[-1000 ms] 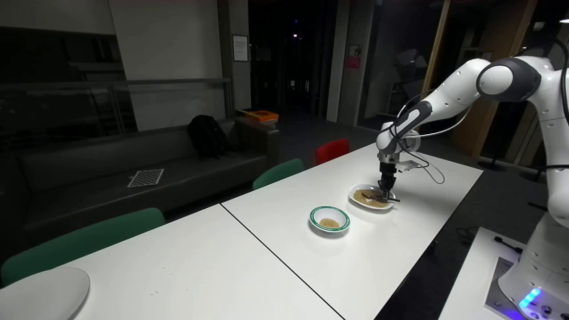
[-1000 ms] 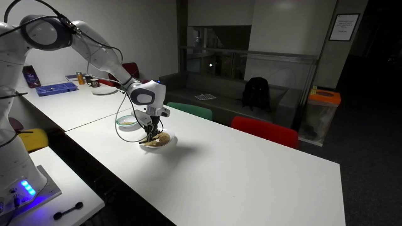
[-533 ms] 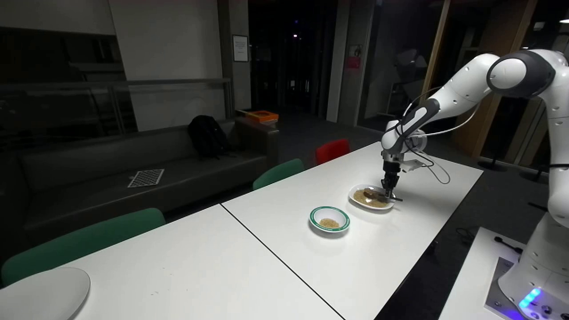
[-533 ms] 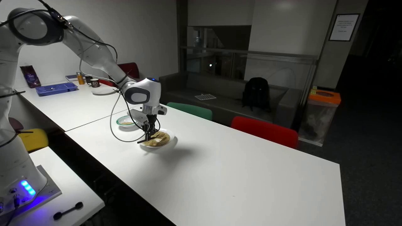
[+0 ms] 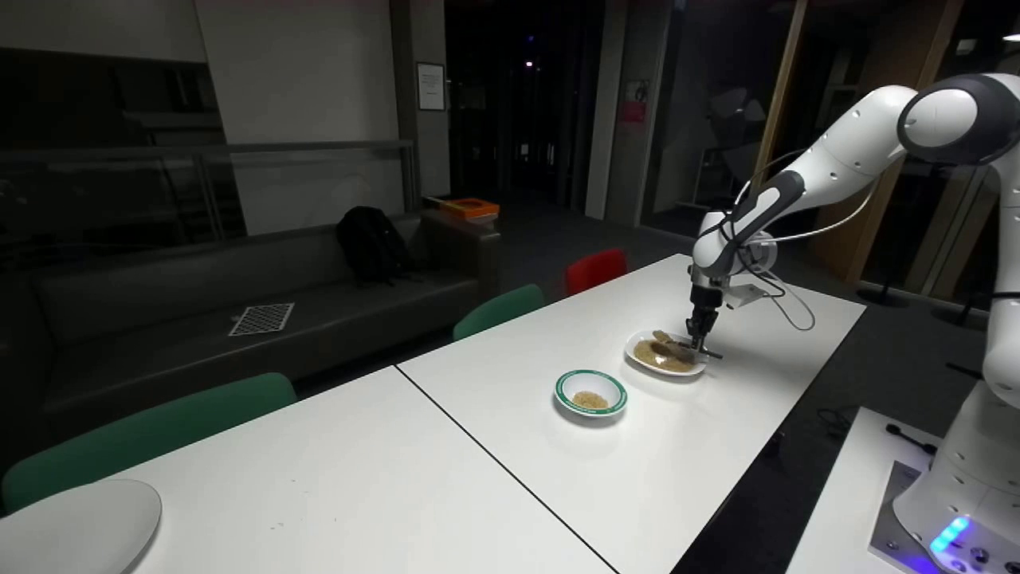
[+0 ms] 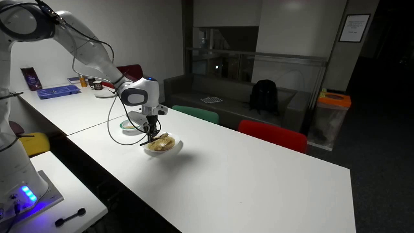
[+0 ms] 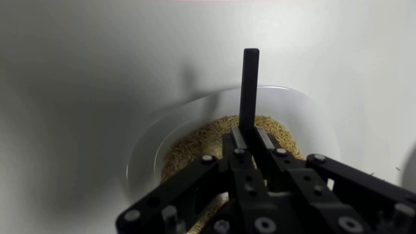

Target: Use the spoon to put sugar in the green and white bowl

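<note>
Spoon point(image 7: 249, 83) in my pinch: my end effector point(image 7: 252, 138) is closed as far as the dark handle allows, fingers point(image 7: 238, 138) on either side, and the handle's tail end sticks out past the rim of the white dish point(image 7: 292, 104). Just beneath me lies the sugar point(image 7: 190, 152), a tan heap whose grains look long, more like rice. Over the last second I have drawn up and back a little, and the spoon's head, which sat dark and low in the heap, now shows in both exterior views as a raised tan mound. I take that for a loaded scoop; in the wrist view my own linkage hides the head, so I cannot tell how full it is. For the task, this means scooping seems done and carrying comes next. Near the dish but apart from it, the green and white bowl point(image 5: 590, 383) stands upright on the desk point(image 5: 677, 446) with some similar grains in it, so this load would likely add to them. I should keep the spoon level on the way across, since weight out at the head could roll the handle, and tip only over the bowl. Well apart, across the desk's seam, lies a large pale plate point(image 5: 72, 526).
</note>
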Action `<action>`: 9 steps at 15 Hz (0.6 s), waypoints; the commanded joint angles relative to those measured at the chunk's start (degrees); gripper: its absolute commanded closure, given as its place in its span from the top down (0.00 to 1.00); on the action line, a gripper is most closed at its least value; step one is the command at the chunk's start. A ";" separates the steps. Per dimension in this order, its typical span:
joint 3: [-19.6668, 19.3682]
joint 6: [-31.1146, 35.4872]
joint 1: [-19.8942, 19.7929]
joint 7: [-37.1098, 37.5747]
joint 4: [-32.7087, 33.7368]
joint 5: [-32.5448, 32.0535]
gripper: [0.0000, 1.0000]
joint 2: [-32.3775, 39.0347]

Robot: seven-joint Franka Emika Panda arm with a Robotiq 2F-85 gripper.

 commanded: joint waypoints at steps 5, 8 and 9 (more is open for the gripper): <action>0.09 9.49 1.32 0.49 -9.62 -2.69 0.03 -7.13; 0.02 12.18 1.68 0.56 -11.93 -3.56 0.03 -8.31; 0.09 12.96 1.66 0.40 -12.57 -3.67 0.03 -8.61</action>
